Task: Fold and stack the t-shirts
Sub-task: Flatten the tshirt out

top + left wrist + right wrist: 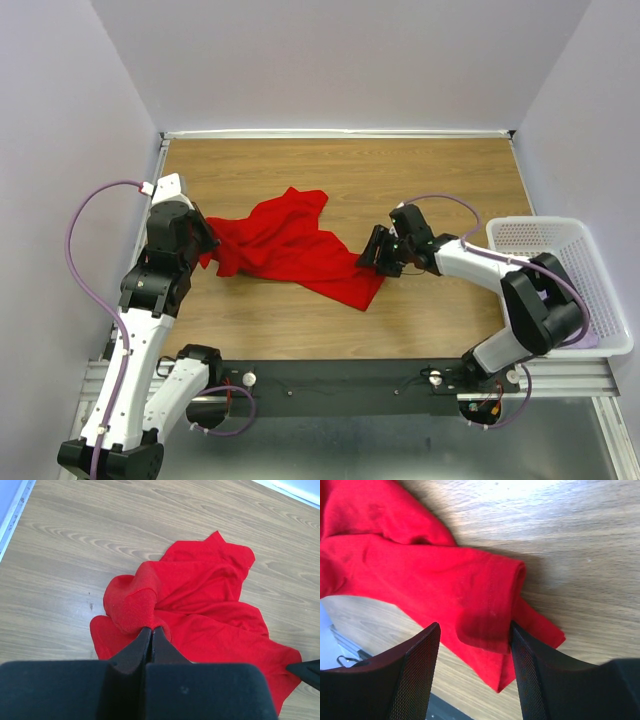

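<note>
A bright red t-shirt (295, 247) lies crumpled on the wooden table. My left gripper (205, 240) is shut on its left edge; in the left wrist view the closed fingertips (151, 629) pinch a raised fold of the red t-shirt (200, 605). My right gripper (370, 258) is open at the shirt's right end. In the right wrist view the gripper (475, 630) has its jaws spread on either side of a sleeve hem of the red t-shirt (445, 580), the right finger (530, 665) touching the cloth. No lilac shirts show on the table.
A white lattice basket (560, 275) stands at the table's right edge with something pale lilac at its bottom. White walls enclose the wooden table (400, 170) at back and sides. The black rail (340, 385) with the arm bases runs along the near edge.
</note>
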`<action>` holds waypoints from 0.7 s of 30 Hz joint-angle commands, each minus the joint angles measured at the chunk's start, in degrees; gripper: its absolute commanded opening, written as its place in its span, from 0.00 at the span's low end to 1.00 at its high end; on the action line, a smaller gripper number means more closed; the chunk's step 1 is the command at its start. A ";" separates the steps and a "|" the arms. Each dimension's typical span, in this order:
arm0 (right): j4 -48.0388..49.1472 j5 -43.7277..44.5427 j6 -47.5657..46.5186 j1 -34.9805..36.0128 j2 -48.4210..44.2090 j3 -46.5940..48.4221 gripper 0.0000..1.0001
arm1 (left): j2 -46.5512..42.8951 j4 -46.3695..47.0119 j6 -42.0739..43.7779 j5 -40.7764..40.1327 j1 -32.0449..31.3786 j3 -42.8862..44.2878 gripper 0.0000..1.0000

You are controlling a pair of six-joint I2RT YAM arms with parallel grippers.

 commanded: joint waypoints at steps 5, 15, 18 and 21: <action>0.93 2.62 -0.07 0.04 2.41 -1.42 0.64 | 0.04 0.29 -0.46 0.85 0.31 -0.53 0.00; 0.67 2.01 -0.33 0.04 -0.40 -1.60 0.49 | 0.05 -0.06 -0.37 -0.29 0.31 0.26 0.00; 0.67 1.92 -0.24 0.04 -1.89 -1.16 0.40 | 0.22 -0.15 -0.37 -0.29 0.31 0.87 0.00; 0.41 1.83 -0.07 0.04 -2.77 -0.54 0.35 | 0.40 -0.06 -0.46 -0.29 0.31 1.14 0.00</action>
